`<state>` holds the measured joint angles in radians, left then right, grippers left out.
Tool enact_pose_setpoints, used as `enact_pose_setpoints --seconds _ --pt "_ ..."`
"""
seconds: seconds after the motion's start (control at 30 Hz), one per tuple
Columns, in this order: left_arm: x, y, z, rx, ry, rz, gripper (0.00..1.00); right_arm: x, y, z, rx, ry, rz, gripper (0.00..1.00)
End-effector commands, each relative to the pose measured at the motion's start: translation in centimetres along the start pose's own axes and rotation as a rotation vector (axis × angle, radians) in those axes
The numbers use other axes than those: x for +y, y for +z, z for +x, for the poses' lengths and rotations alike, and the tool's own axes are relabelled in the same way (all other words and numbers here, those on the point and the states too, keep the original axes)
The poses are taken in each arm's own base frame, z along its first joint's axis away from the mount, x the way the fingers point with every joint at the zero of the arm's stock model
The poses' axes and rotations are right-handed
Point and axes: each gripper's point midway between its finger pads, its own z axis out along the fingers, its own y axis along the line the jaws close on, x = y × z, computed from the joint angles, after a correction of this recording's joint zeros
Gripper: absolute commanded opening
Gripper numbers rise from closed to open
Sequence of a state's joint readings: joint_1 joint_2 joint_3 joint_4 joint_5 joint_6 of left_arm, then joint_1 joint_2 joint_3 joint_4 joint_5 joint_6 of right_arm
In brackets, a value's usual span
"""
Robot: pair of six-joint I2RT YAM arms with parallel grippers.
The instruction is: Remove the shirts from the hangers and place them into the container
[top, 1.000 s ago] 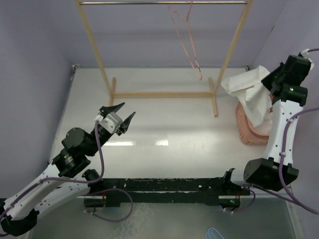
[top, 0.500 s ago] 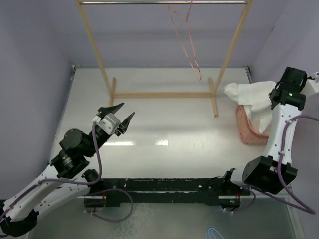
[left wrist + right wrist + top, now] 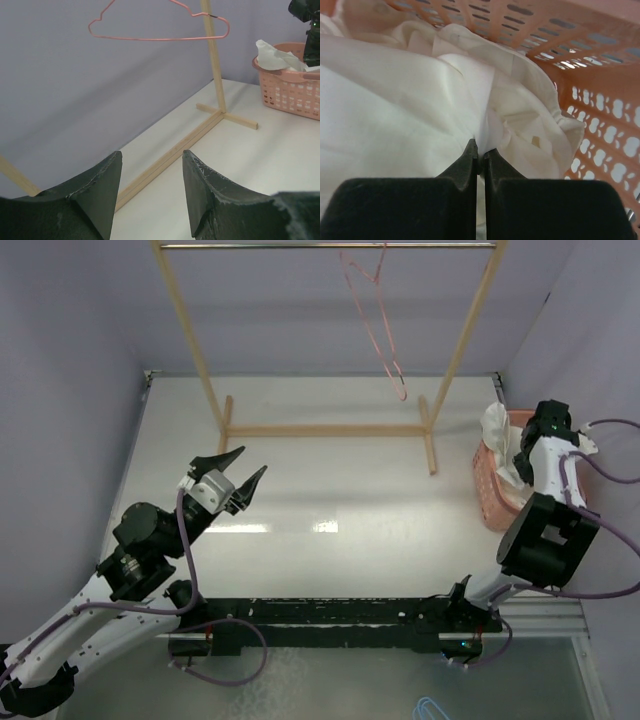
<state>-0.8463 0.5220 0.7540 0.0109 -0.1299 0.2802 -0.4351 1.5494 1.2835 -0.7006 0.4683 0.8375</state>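
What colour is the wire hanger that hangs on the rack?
The wire hanger is pink; the left wrist view shows it best.

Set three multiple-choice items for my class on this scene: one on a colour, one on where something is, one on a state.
1. What colour is the wire hanger? A blue; B pink; C green.
2. Where is the white shirt? A on the hanger; B in the left jaws; C in the orange basket.
3. How do the right jaws stand? A wide open; B shut on a fold of the shirt; C shut on the hanger.
Answers: 1 B, the left wrist view shows bare pink wire. 2 C, the cloth is bunched inside the slotted walls. 3 B, the right wrist view shows them pinching white cloth.
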Motion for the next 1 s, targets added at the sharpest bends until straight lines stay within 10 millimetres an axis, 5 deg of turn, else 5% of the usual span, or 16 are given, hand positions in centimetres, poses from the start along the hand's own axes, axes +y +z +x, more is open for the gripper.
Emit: enact_pose_setpoints --seconds 0.0,0.27,0.4,0.5,0.57,0.6,0.8,0.97 --pt "0.1 0.0 -1.1 -0.044 -0.013 -0.001 0.56 0.4 2.1 1.8 0.055 0.012 0.019 0.0" --pt "-0.2 0.3 -0.8 -0.034 -0.018 0.013 0.56 -0.6 5.8 6.0 0.141 -0.041 0.069 0.0" --pt "-0.6 0.6 -0.4 -0.024 -0.02 0.027 0.56 -0.5 5.2 5.5 0.137 -0.052 0.055 0.04" --pt "-0.8 0.9 -0.1 -0.014 -0.018 0.036 0.56 -0.6 2.9 2.8 0.064 -0.047 0.046 0.19" --pt "-0.9 0.9 -0.1 -0.012 -0.018 0.038 0.56 -1.3 0.7 0.2 -0.013 -0.035 0.051 0.45" --pt "-0.9 0.9 -0.1 -0.011 -0.018 0.036 0.56 -1.4 -0.5 -0.9 -0.046 -0.028 0.037 0.49" --pt "-0.9 1.0 0.0 -0.012 -0.022 0.038 0.56 -1.5 -7.0 -4.9 -0.187 0.047 -0.126 0.52" --pt "-1.0 1.1 0.1 -0.008 -0.021 0.042 0.56 5.5 -12.2 -4.4 -0.199 -0.062 -0.649 0.35"
